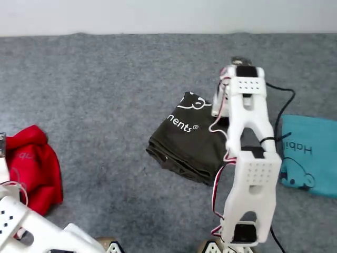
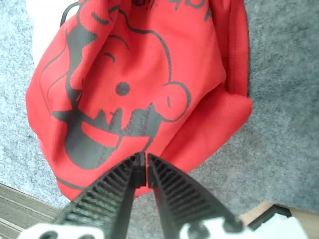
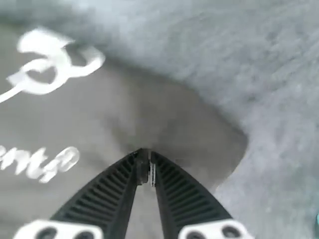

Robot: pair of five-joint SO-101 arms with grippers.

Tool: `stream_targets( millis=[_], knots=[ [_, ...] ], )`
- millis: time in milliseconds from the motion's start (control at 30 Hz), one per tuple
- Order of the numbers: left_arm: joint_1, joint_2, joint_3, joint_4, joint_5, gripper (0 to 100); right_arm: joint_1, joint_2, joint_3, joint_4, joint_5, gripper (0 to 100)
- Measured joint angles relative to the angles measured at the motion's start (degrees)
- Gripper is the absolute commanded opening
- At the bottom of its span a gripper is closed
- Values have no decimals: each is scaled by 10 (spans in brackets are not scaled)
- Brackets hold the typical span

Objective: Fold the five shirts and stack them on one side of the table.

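Dark olive folded shirt with white print (image 1: 187,142) sits mid-table, bit right of centre. Right gripper (image 3: 145,168) is at its far corner, fingers pressed together, tips down on the fabric. Can't tell if any cloth is caught.

Crumpled red shirt with black cartoon print (image 2: 134,89) lies at left side of table, near front. Left gripper (image 2: 145,172) is over its edge, fingers pressed together too.

Teal shirt with dark print (image 1: 308,155) lies flat at right side, just beside white right arm (image 1: 250,158). Grey felt-like table cover (image 1: 95,95) under it all.

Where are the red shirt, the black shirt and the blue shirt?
red shirt (image 1: 34,168): high view, middle of the bunched cloth.
black shirt (image 1: 187,145): high view, plain cloth below the white letters.
blue shirt (image 1: 324,168): high view, plain cloth beside the dark drawing.
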Motion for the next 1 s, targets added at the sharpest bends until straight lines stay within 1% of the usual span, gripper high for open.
stream_targets(
  millis=[233,367,467,600,700,867,1000],
  knots=[
    [0,0,0,0,0,15,-59,-67,0,75,-50,9],
    [0,0,0,0,0,15,-88,-68,33,71,-98,9],
    [0,0,0,0,0,15,-107,-67,84,66,-117,9],
    [0,0,0,0,0,15,-175,-29,113,53,-138,9],
    [0,0,0,0,0,15,-223,-3,114,37,-140,9],
    [0,0,0,0,0,15,-237,37,114,1,-142,9],
    [0,0,0,0,0,15,-238,44,111,4,-142,9]
  ],
)
